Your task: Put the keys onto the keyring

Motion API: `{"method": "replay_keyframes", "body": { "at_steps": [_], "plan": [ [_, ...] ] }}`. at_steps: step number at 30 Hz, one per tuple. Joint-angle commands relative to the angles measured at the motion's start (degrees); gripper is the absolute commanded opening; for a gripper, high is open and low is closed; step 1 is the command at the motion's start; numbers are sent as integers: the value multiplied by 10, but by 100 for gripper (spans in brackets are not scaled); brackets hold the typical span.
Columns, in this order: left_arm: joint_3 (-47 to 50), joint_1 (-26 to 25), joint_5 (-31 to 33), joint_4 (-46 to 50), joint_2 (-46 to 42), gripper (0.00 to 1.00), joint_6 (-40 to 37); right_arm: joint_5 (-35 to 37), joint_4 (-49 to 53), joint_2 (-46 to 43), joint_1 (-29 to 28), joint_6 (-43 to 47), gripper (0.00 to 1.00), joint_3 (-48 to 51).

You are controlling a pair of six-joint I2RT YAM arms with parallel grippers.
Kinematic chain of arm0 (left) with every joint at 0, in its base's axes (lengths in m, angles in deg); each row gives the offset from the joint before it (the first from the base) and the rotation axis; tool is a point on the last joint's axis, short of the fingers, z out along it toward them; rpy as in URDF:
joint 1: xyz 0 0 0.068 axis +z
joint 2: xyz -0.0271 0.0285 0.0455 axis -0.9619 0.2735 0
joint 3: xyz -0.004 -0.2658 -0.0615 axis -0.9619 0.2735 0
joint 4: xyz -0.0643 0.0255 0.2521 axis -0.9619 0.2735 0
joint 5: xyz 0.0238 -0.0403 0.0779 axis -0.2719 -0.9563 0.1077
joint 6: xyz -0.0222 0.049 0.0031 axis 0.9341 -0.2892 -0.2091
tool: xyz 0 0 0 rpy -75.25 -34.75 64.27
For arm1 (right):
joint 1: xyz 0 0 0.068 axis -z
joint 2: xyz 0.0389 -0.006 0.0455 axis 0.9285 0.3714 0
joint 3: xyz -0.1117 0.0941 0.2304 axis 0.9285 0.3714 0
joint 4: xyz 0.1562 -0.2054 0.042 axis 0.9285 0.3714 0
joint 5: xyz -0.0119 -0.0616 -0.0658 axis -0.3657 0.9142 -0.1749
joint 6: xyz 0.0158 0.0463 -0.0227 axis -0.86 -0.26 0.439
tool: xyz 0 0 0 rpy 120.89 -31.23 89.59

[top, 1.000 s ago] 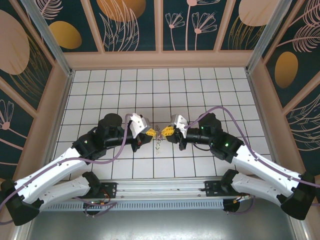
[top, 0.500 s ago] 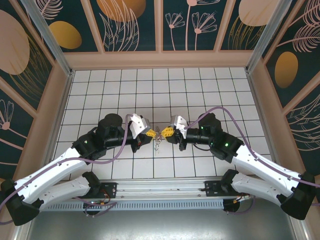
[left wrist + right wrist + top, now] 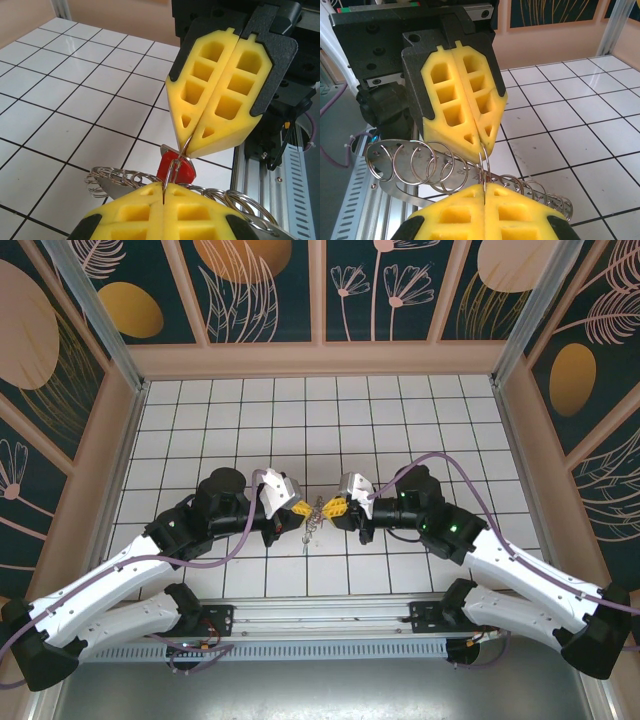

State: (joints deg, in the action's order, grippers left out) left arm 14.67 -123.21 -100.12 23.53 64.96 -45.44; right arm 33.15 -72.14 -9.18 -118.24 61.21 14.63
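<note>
Pinching 1 thin keyring [image 3: 178,156] from opposite sides: left gripper [image 3: 300,510] and right gripper [image 3: 336,508], both clamped shut, tips nearly touching. Red-headed key [image 3: 176,171] hangs just below tips, beside silvery ring coil [image 3: 420,164].

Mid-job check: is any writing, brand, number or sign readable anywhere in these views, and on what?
None can be read. The yellow fingertips, the red key head, the wire rings and the floor tiles carry no lettering. The wall panels bear only plant patterns.
</note>
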Motion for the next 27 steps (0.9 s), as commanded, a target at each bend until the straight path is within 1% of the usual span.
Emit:
{"method": "replay_keyframes", "body": {
  "at_steps": [1,13,27],
  "plan": [
    [-14,1,-6,-19,-5,0,-10,-29,10,1,-8,12,0,-20],
    [-14,1,-15,-16,-2,0,-10,-33,-3,18,-8,14,0,-27],
    [-17,0,-19,-15,7,0,-10,-35,-11,17,-10,17,0,-40]
  ]
}}
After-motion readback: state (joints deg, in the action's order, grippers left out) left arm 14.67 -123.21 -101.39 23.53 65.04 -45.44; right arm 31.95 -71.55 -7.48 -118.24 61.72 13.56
